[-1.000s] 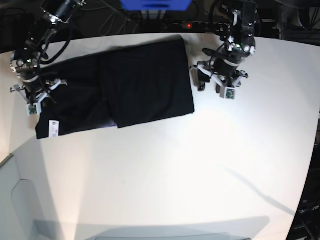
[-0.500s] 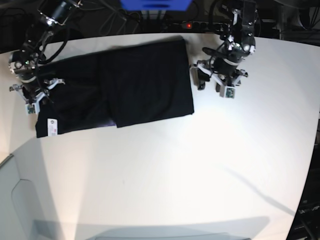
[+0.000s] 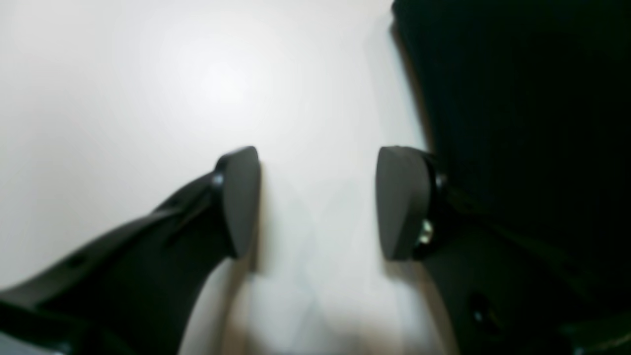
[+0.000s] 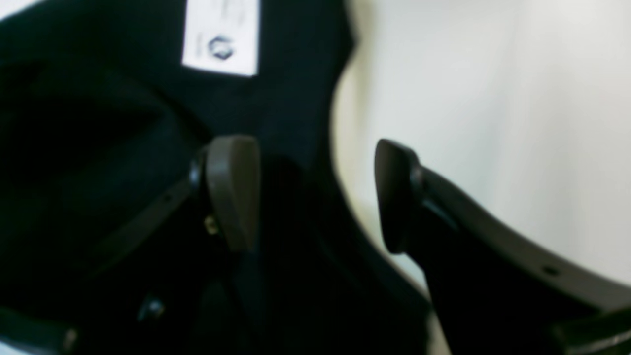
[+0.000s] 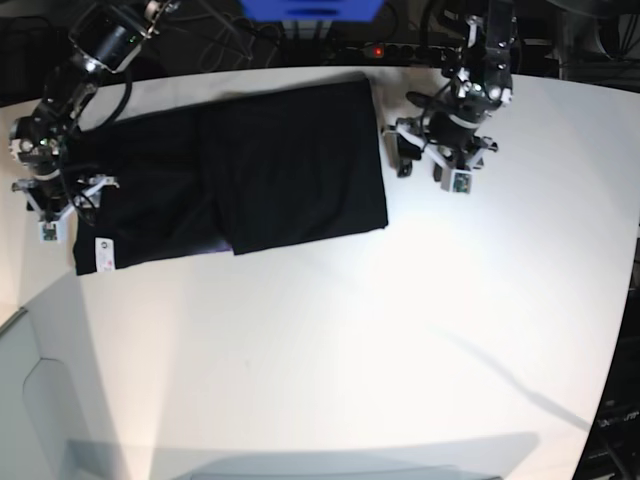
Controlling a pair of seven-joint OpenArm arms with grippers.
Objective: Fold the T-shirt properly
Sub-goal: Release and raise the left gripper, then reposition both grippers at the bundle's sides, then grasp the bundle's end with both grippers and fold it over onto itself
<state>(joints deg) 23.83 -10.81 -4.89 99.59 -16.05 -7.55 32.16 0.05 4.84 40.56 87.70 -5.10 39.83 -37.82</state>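
Observation:
The black T-shirt (image 5: 250, 170) lies partly folded on the white table (image 5: 400, 330) at the back left, with its white label (image 5: 103, 255) at the front left corner. My right gripper (image 5: 62, 205) is open at the shirt's left edge. In the right wrist view the right gripper (image 4: 313, 195) has one finger (image 4: 231, 192) over the cloth (image 4: 98, 148) and the other over the table, with the label (image 4: 222, 37) just beyond. My left gripper (image 5: 421, 175) is open and empty just right of the shirt. In the left wrist view the left gripper (image 3: 320, 202) hangs over bare table beside the shirt's edge (image 3: 517, 98).
A power strip with a red light (image 5: 385, 48), cables and a blue object (image 5: 310, 8) sit behind the table's back edge. A grey surface (image 5: 40, 400) lies past the table's front left edge.
My right gripper has moved left and slightly forward, from over the cloth to the shirt's left edge. The left gripper has barely shifted. The shirt has not moved.

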